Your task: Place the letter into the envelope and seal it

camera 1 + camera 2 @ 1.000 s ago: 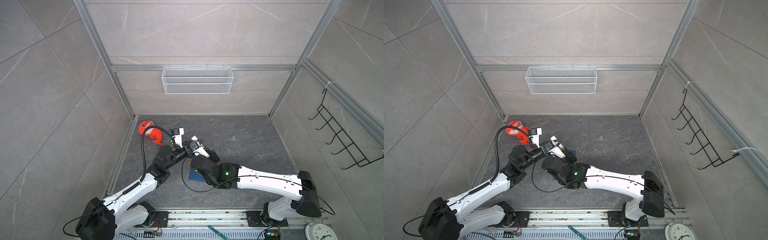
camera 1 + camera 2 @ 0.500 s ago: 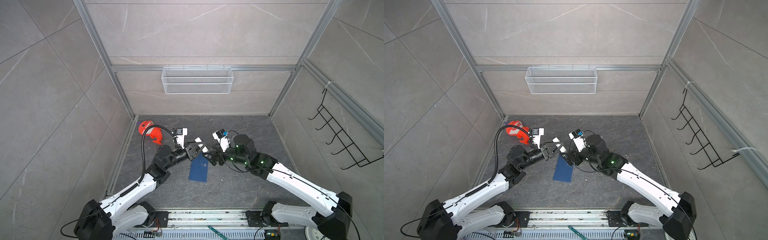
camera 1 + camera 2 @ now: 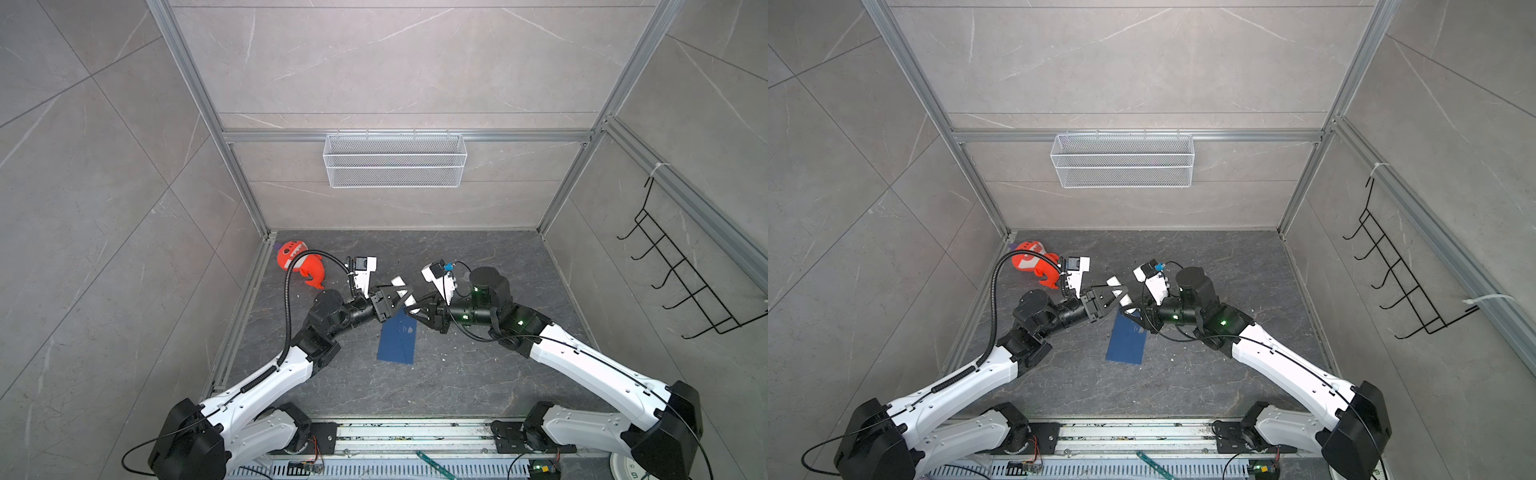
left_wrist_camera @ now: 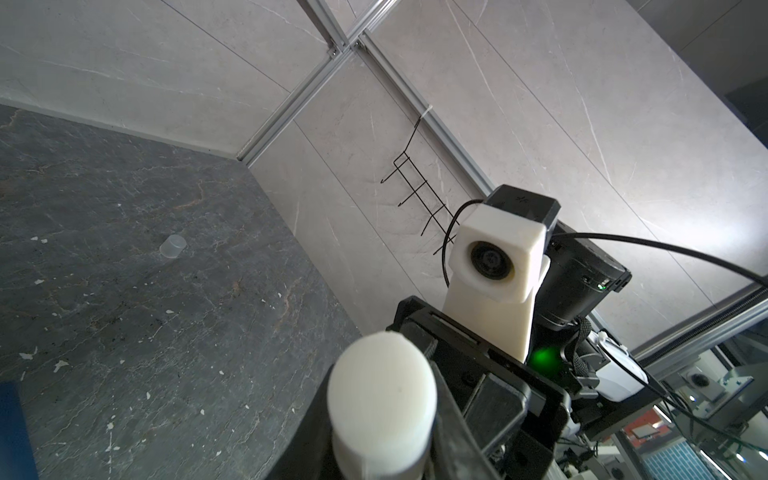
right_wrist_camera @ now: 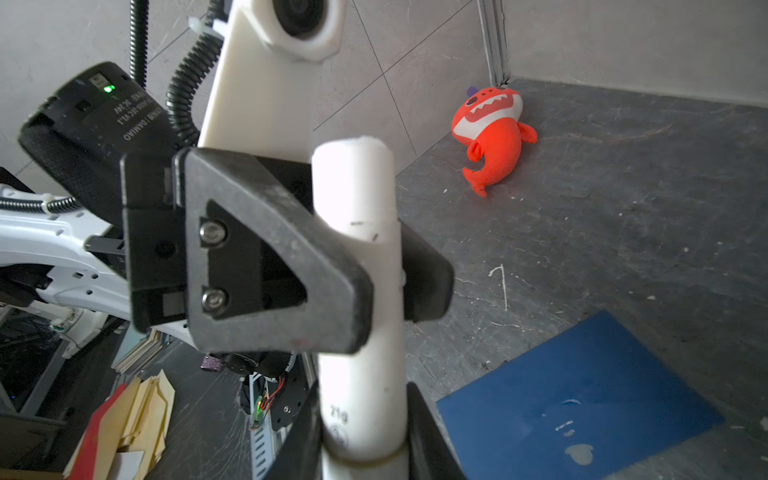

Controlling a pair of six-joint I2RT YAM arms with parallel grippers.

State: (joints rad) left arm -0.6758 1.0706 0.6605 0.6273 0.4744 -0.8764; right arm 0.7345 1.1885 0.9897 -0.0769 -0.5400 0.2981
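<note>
Start with what is hard to see. In both top views the two grippers meet over the middle of the dark table. Their black fingers cover most of the glue stick, so only a short white stretch shows. The far end of the envelope is hidden beneath them. The envelope lies flat on the table, on the near side of the grippers, with a pale mark on its upper face. You cannot tell whether the letter is inside.

The right wrist view gives you what the top views hide. There the left gripper is clamped across the middle of the stick. The right gripper is closed on the stick's labelled base, its fingers flush on both sides and mostly cut off by the frame edge.

The left wrist view adds the stick's round end and a navy sliver of the envelope. It also shows a small clear cap standing on the table, well apart from the grippers. You cannot make the cap out from above.

You have two arms, two grippers, one glue stick, one envelope and one cap. There is one orange shark plush in the far left corner, one wire basket on the far wall and one black hook rack on the right wall.
</note>
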